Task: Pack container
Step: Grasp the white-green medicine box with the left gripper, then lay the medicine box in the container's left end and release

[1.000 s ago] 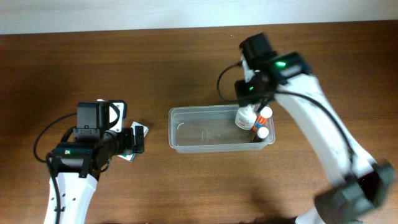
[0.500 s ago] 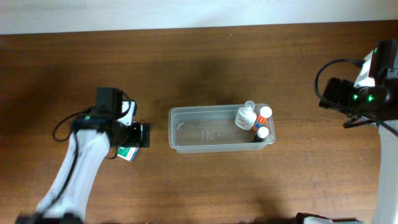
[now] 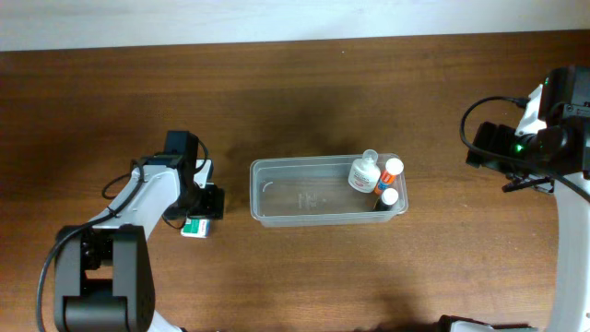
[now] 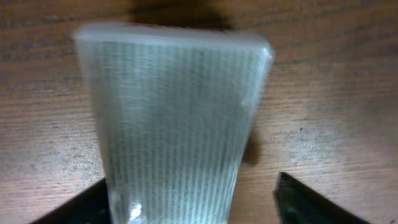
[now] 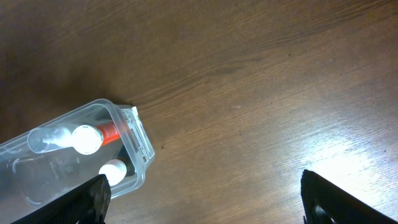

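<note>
The container (image 3: 313, 164), a clear shallow tub, lies at the table's middle. Three small bottles lie in its right end: a white one with a clear cap (image 3: 363, 173), an orange-and-white one (image 3: 391, 169) and a dark one with a white cap (image 3: 388, 197). The tub's end also shows in the right wrist view (image 5: 134, 134). A small white-and-green box (image 3: 194, 227) lies left of the tub. My left gripper (image 3: 201, 207) is open around the box (image 4: 174, 112); its left finger is against the box and the right finger is apart. My right gripper (image 3: 475, 152) is open and empty, far right of the tub.
The dark wooden table (image 3: 295, 92) runs to a pale edge at the back. The right wrist view shows bare wood (image 5: 249, 93) between the tub and the right gripper (image 5: 205, 199), with a bright glare patch at the right.
My right arm has pulled away from the tub's right end to the table's far right. My left arm has swung round and its gripper has come down over the small box.
</note>
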